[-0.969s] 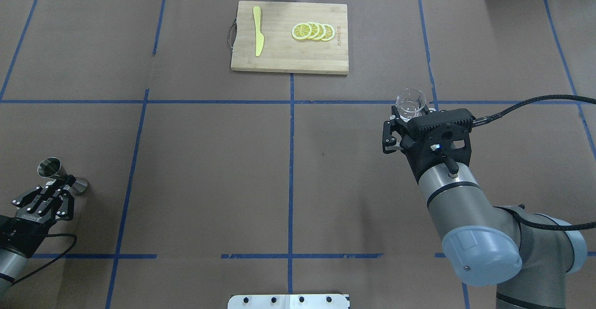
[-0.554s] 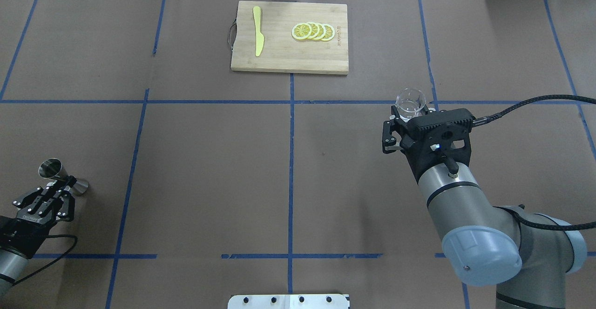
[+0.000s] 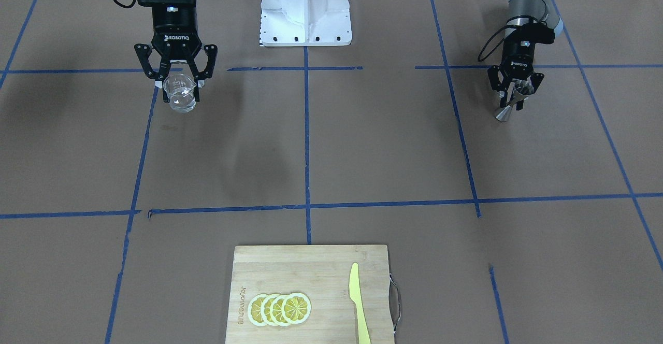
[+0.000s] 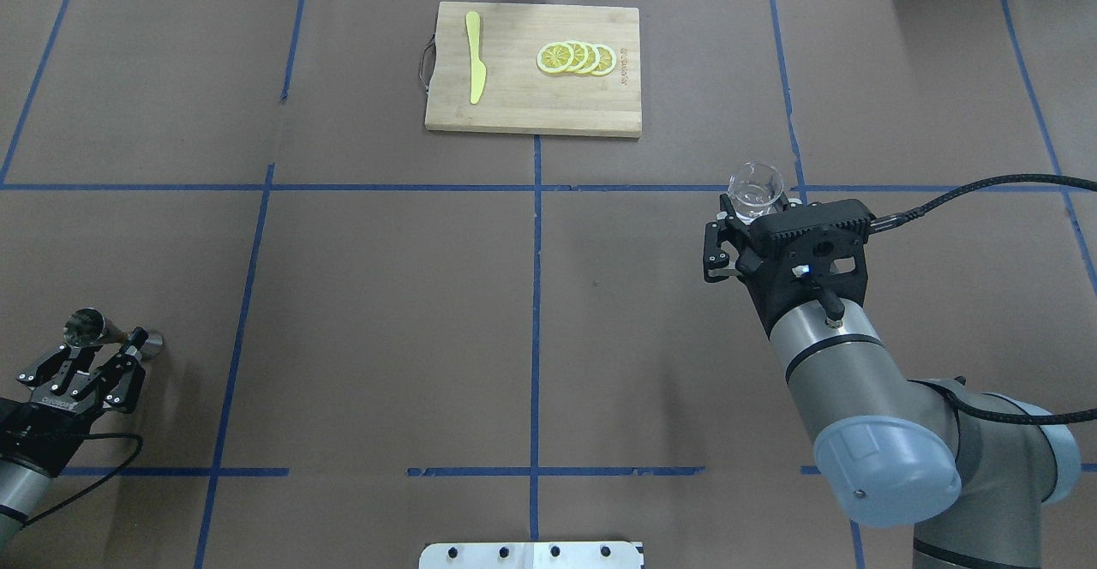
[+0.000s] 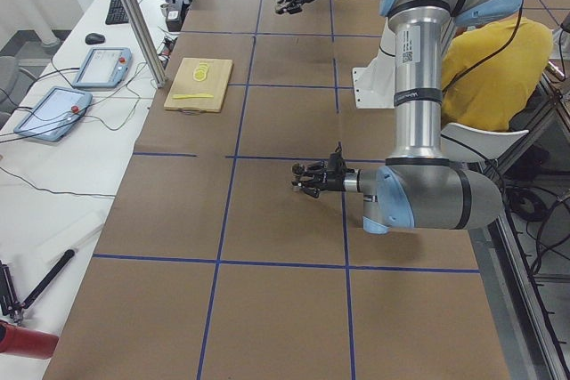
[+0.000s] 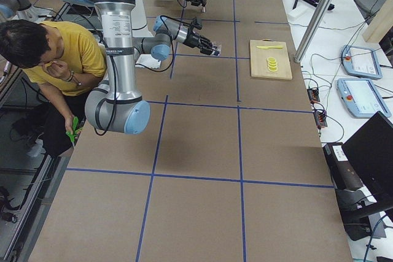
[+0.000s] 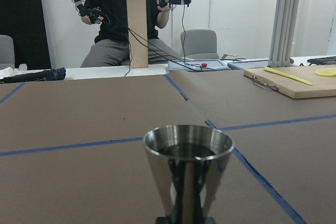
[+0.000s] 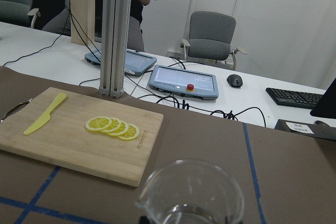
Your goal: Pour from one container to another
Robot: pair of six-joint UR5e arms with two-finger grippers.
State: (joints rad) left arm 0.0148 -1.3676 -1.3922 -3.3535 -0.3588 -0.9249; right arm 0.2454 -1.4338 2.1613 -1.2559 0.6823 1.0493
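Black-fingered, the left gripper (image 3: 512,98) is opening around the steel jigger (image 3: 505,112) at its narrow waist. In the left wrist view the upper cone stands upright and centred just ahead of the camera. Compared with a second ago, the overhead view shows this gripper in the same place. The jigger's upper rim has shifted and now sits closer to the fingers, while the foot shows at almost the same spot. Whether the foot touches the paper I cannot tell.

Far across the table, the right gripper (image 3: 181,84) grips the glass cup (image 3: 182,100) between its two fingers, mouth up and pouring lip toward the right in the front view. Gripper and cup sit exactly where they were a second ago. Cup and jigger are well apart, at opposite ends of the table.

Beyond them, at the far edge, lies the cutting board (image 4: 531,115), unchanged, with four overlapping lemon slices (image 4: 576,57) and a yellow knife (image 4: 474,68) on it. A person (image 6: 73,53) in a yellow shirt sits behind the robot.
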